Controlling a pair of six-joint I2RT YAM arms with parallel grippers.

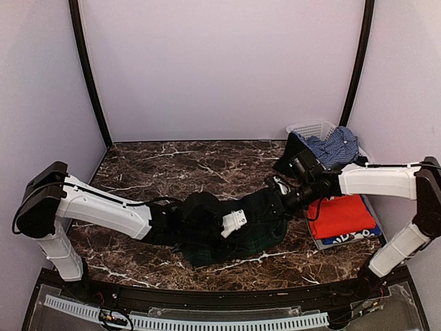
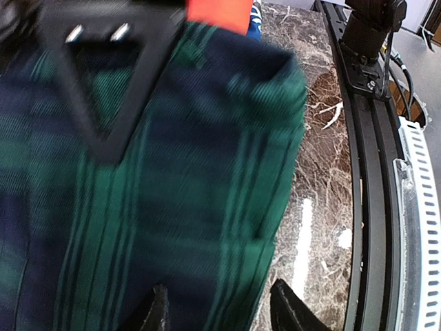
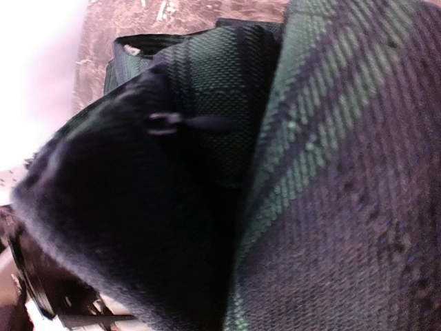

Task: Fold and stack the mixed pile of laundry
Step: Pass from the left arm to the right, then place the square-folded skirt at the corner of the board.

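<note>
Skirt (image 1: pixel 265 219): lay centre-low in top view. Left gripper (image 2: pixel 224 312): jaws parted, released, straddling skirt's edge. Right gripper (image 1: pixel 281 198): at skirt's right edge; grip could not be told

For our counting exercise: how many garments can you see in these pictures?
5: tartan skirt at centre, red-orange T-shirt on blue T-shirt at right, light blue shirt and black garment at the basket behind. More may be hidden.

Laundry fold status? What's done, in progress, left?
Done: red-orange T-shirt folded atop blue T-shirt on the tray. In hand: tartan skirt mid-table, right hand seemingly pinching its edge, left hand open over it. Remaining: light blue shirt and black garment at the basket.
</note>
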